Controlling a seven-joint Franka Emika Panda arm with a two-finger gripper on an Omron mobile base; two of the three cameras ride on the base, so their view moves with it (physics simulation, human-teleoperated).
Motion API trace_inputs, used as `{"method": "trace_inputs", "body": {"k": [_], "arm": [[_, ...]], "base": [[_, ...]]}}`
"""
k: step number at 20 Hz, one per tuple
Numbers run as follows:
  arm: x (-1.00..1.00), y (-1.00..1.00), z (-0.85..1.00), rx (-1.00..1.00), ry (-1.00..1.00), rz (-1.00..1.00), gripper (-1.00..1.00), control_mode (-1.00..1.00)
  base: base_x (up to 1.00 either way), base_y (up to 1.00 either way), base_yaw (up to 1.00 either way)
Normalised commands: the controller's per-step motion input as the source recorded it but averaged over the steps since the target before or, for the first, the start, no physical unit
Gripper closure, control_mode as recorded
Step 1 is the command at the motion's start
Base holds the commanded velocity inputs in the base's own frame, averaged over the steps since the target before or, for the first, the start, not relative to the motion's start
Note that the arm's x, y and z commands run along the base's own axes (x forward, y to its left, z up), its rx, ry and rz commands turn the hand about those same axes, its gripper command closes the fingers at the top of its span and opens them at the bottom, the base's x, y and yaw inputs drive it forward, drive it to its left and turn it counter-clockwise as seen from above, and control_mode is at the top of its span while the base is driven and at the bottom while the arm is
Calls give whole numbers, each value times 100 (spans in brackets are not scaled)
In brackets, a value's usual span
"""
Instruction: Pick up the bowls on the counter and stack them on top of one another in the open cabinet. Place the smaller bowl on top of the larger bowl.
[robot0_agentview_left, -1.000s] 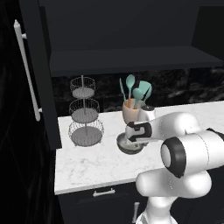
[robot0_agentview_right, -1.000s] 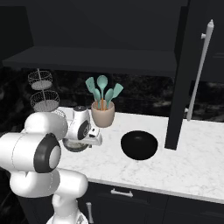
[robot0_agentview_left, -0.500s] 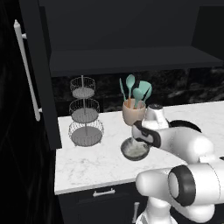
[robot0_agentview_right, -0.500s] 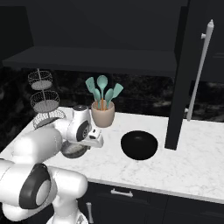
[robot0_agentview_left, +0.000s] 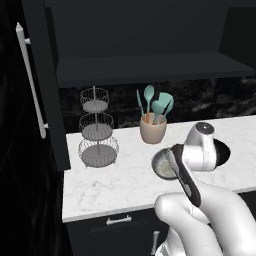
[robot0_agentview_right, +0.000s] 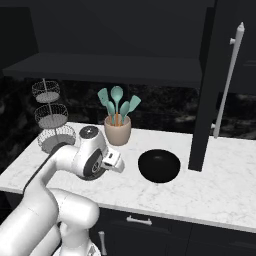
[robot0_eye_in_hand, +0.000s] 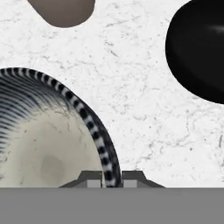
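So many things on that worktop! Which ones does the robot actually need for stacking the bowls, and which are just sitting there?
Needed for the job:
- small bowl, its rim pinched by the hand
- large black bowl
- counter

Just sitting there:
- open cabinet shelf
- utensil cup with teal spoons
- three-tier wire basket stand

small round bowl (robot0_eye_in_hand: 48, 144): pale speckled beige inside, black-and-white striped rim
larger round bowl (robot0_agentview_right: 159, 166): glossy black
marble-look counter (robot0_agentview_right: 210, 185): white, faint grey veins
utensil cup (robot0_agentview_left: 153, 128): tan, teal utensils
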Motion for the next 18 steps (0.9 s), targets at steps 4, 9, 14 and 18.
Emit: {"method": "trace_inputs", "body": {"k": [4,9,14,18], "arm": [[0,-49,82,3,-7,-25,100,-100],[0,-51,79,3,0,-24,100,-100],[2,-66,66,5,0,-23,100,-100],[0,-83,28,6,5,-11,100,-100]], "base": [[0,0,0],[0,0,0],[0,0,0],[0,0,0]]}}
